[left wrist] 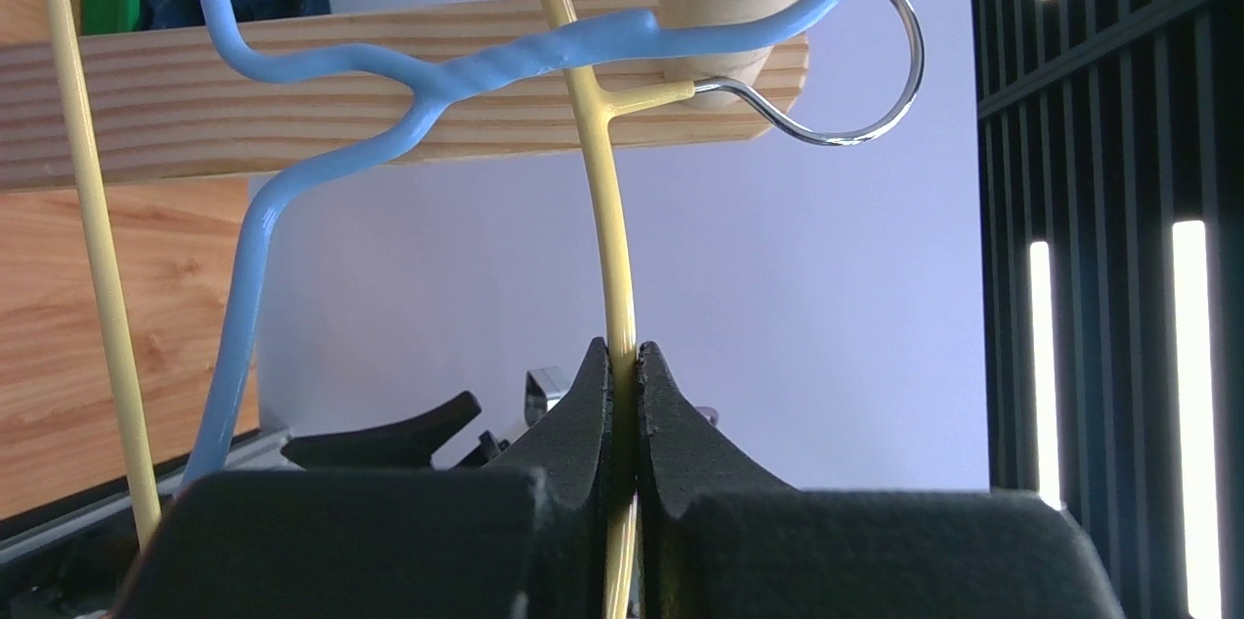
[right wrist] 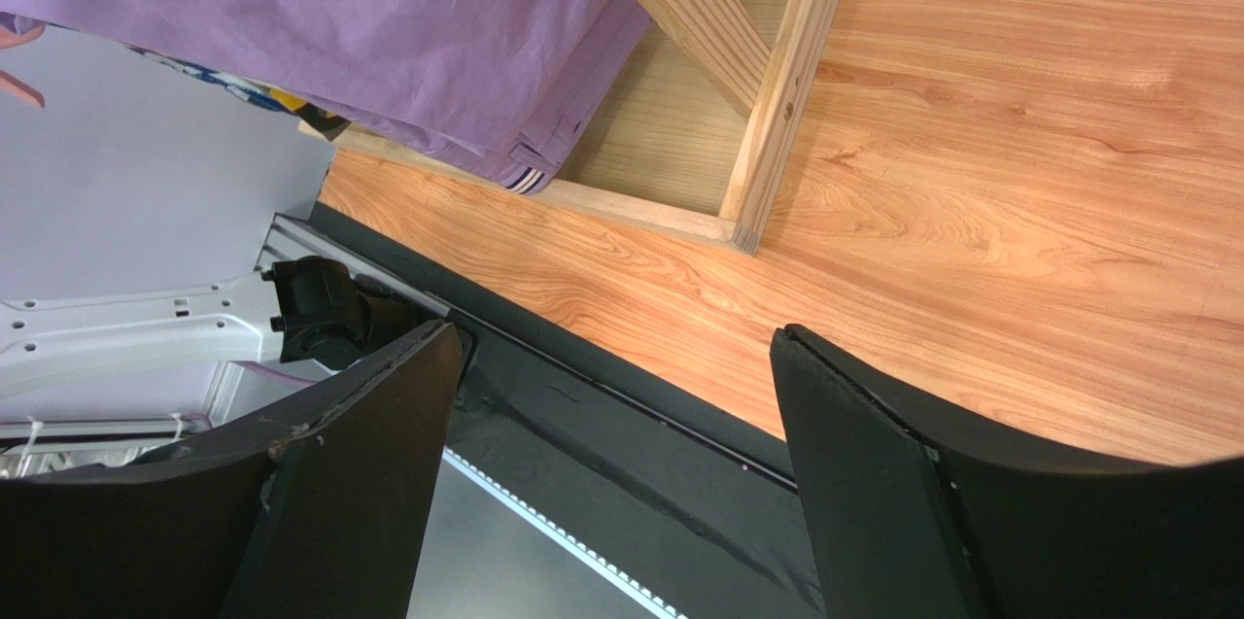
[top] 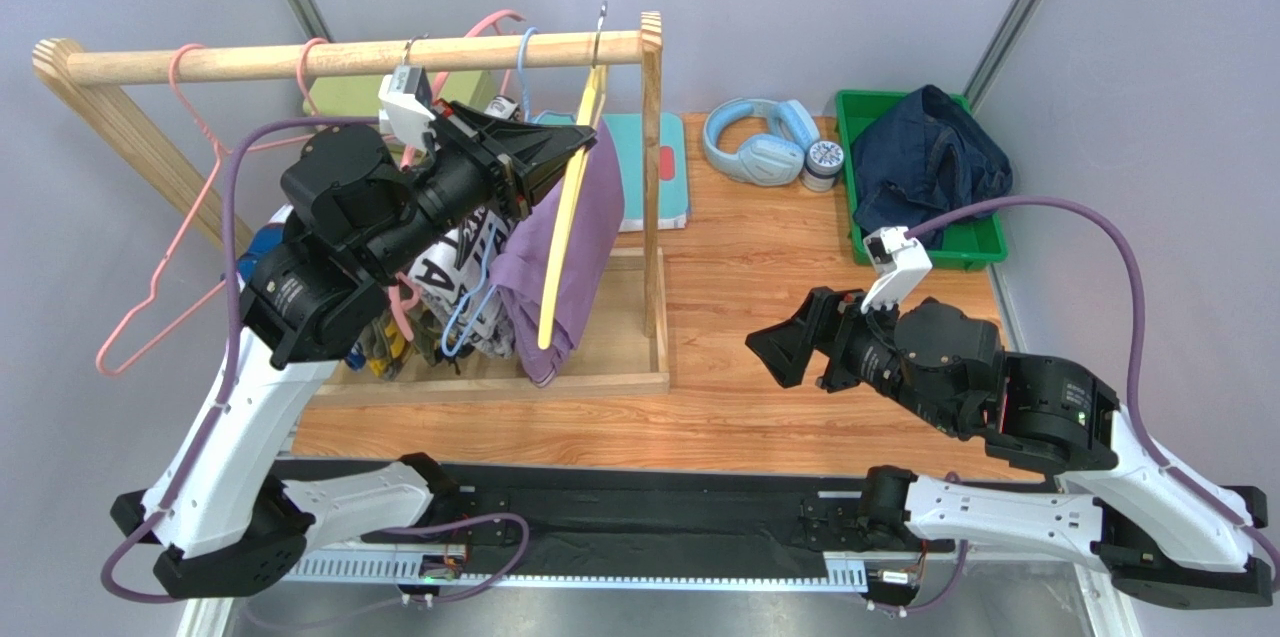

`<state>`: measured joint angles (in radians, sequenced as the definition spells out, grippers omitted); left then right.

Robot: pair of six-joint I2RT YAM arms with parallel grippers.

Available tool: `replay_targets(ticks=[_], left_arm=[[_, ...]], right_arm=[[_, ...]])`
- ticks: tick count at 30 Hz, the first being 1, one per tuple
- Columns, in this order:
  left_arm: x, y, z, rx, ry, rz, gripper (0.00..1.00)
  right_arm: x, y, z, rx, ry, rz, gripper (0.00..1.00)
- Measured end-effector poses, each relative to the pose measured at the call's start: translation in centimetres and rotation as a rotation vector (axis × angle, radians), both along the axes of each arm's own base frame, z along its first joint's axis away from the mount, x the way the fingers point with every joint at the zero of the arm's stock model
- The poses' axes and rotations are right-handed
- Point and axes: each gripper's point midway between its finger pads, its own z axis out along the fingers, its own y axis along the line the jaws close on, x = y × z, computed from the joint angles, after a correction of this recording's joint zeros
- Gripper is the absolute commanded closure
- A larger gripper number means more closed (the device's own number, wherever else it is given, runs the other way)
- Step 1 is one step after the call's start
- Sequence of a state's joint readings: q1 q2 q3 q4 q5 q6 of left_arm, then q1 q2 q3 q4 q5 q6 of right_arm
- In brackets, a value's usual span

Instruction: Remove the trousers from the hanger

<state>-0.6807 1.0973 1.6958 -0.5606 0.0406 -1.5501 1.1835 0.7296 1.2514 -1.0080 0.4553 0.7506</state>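
A wooden table [top: 781, 300] carries a wooden clothes rack [top: 496, 385] on its left part; behind the rack's right post lies a flat teal box [top: 672, 172]; right of the rack, along the far edge, sit blue headphones [top: 759, 142], a small round tin [top: 822, 165], and farthest off a green tray [top: 879, 99].

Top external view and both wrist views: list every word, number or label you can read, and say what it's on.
"14" (probably): big black print on the white cloth, partly covered, so I'm not sure of it.
Round tin beside the headphones: the label is too small to read.
Left wrist view: no text; the left claw is shut on the plain yellow hanger.
Right wrist view: no text.
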Motion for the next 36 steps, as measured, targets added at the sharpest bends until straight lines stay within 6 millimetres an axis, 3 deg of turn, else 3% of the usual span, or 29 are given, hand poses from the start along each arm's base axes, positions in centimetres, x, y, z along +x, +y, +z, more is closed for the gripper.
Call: replay_targets(ticks=[8,12,15,18,22,28,36], left_arm=[[0.9,-1.5,-3.0,0.037,0.066,0.006,1.00],[0.6,-2.0,-3.0,0.031,0.062,0.007,1.00],[0.6,-2.5,-3.2,0.030,0.061,-0.004,0.90],[0.7,-3.0,-3.2,0.031,0.049,-0.020,0.62],[0.5,-3.2,-2.9,0.043,-0.009,-0.033,0.42],[-0.8,-1.7,-3.3,0.116,-0.097,-0.024,0.35],[-3.2,0.3,-3.2,0.245,-0.253,-0.038,0.35]], right_arm=[[0.0,0.0,0.0,0.001,0.000,0.001,0.16],[0.0,0.1,0.0,0.002,0.000,0.000,0.16],[0.0,0.1,0.0,0.001,0.001,0.001,0.16],[0.0,0.1,-0.1,0.000,0.001,0.001,0.16],[0.0,0.1,-0.3,-0.003,0.003,0.001,0.16],[0.0,0.2,-0.3,0.000,0.002,0.002,0.16],[0.0,0.6,-0.5,-0.006,0.006,0.012,0.16]])
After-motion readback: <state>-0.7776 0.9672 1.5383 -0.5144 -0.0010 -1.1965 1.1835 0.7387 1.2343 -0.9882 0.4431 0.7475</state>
